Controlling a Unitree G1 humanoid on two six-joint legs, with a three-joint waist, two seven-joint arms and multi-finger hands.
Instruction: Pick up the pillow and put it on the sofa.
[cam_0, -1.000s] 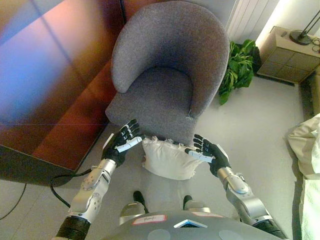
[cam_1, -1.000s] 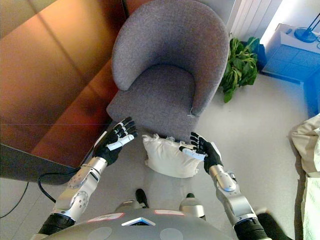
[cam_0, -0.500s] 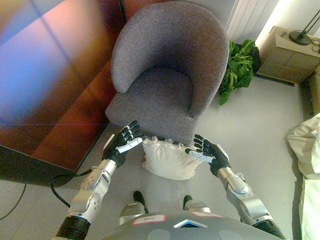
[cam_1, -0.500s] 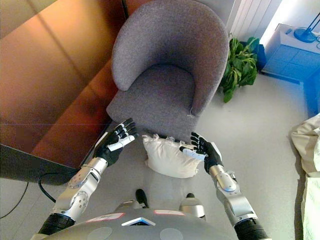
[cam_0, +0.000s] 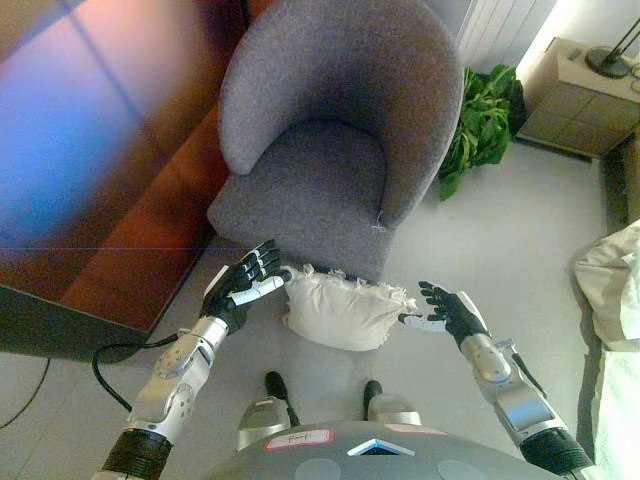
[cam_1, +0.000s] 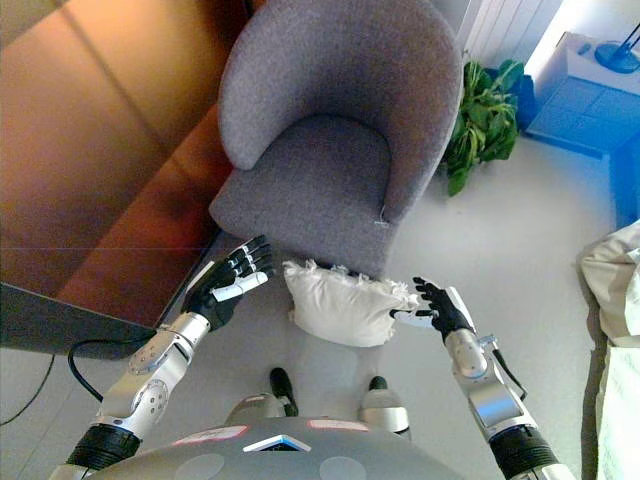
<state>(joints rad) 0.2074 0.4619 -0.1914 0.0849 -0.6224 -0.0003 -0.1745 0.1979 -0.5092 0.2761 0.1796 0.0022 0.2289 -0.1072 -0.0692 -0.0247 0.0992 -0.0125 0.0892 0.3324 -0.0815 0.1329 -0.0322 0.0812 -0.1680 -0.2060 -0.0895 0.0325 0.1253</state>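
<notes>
Your hands, left (cam_0: 243, 287) and right (cam_0: 447, 309), flank pillow (cam_0: 340, 310) on floor (cam_0: 520, 230), fingers open, ready to squeeze, lift.

The pillow (cam_0: 338, 309) lies on the floor (cam_0: 470, 240) just before the armchair (cam_0: 335, 140), touching its front. The left hand (cam_0: 243, 290) sits at the pillow's 9 o'clock, the right hand (cam_0: 448, 312) at its 3 o'clock. A plant (cam_0: 482, 125) stands at the armchair's 3 o'clock, a cabinet (cam_0: 575, 100) beyond it.
</notes>
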